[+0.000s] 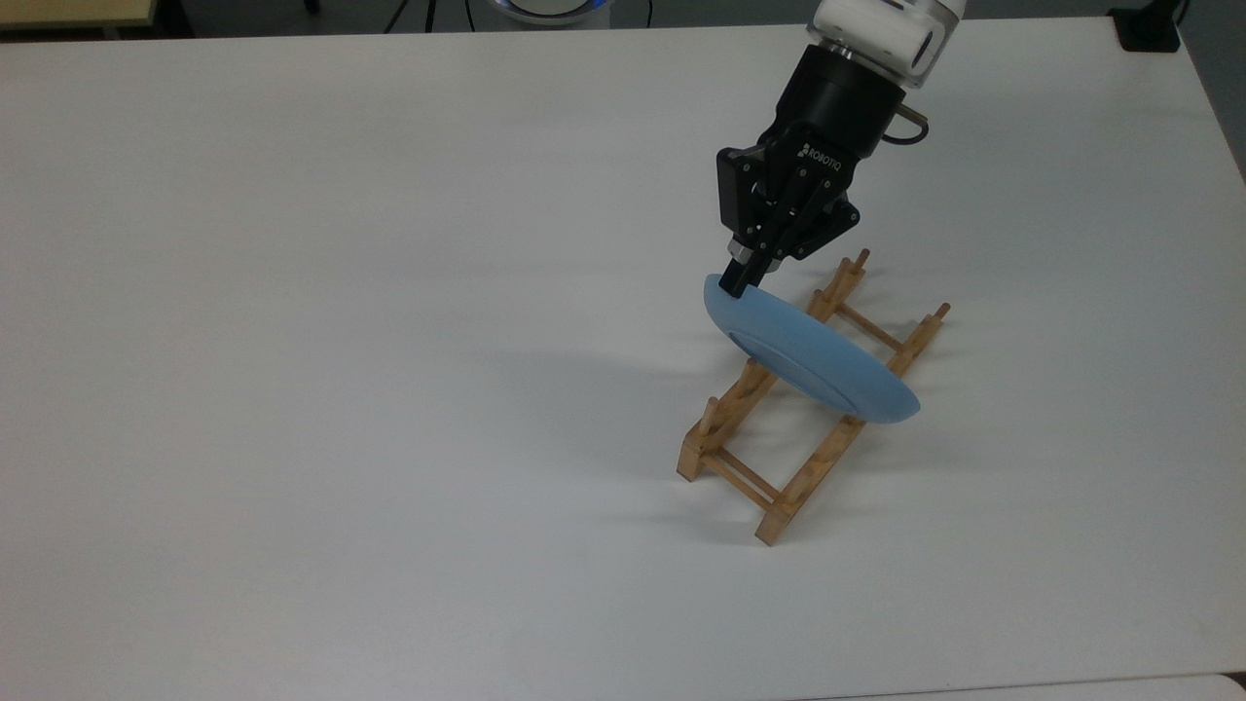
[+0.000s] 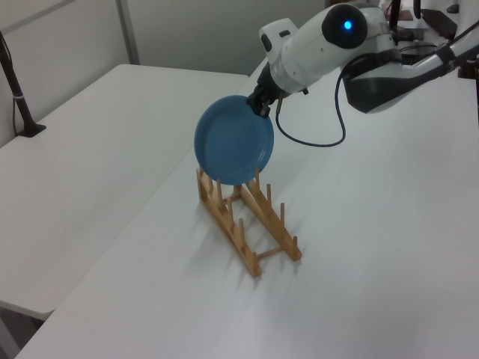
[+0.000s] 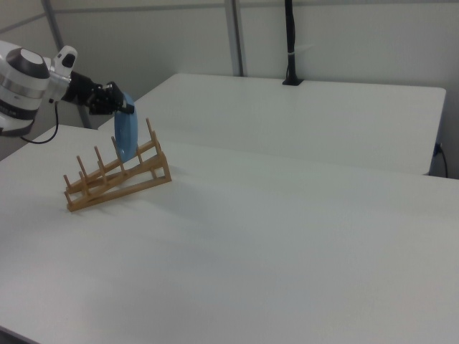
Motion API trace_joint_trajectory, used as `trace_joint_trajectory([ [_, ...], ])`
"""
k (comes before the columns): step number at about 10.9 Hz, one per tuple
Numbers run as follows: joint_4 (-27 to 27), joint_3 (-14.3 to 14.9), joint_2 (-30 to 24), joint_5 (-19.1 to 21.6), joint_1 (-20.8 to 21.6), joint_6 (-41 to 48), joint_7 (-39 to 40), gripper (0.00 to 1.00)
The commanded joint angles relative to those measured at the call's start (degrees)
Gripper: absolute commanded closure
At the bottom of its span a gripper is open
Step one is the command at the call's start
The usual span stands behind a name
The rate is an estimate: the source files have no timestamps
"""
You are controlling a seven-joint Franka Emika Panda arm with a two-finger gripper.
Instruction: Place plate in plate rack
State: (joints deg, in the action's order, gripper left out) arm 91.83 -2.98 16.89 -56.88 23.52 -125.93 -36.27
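Plate (image 1: pixel 813 360) on edge and nearly upright, pinched at its top rim by the tool (image 1: pixel 742 279) of the robot arm (image 2: pixel 329 45), hangs over the far end of the wooden plate rack (image 1: pixel 779 428), on the white surface (image 1: pixel 341 341) toward its right edge in the top view. In the left view the light-blue plate's lower rim dips among the tops of the rack's rear pegs; whether it touches a rail or a peg cannot be told. In the right view the plate stands between two pegs at the rack's high end. The carry looks done. Left, by this reading: seating the plate fully in a slot, then letting go.
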Motion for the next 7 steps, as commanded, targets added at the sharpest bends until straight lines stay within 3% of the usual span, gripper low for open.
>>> trace_joint_trajectory([
  [1, 3.0, -1.59, -1.33, -1.66, -0.14, 1.83, -1.0, 0.93],
  [3, 3.36, -1.68, -1.16, -1.57, -0.4, 1.83, -1.26, 0.25],
  [4, 3.36, -1.68, -1.07, -1.48, -0.49, 1.83, -1.35, 0.0],
  [5, 3.18, -1.68, -1.15, -1.22, -0.49, 1.74, -2.48, 0.0],
  [7, 1.87, -2.55, -1.16, -0.69, -0.58, 1.12, -14.99, 0.0],
])
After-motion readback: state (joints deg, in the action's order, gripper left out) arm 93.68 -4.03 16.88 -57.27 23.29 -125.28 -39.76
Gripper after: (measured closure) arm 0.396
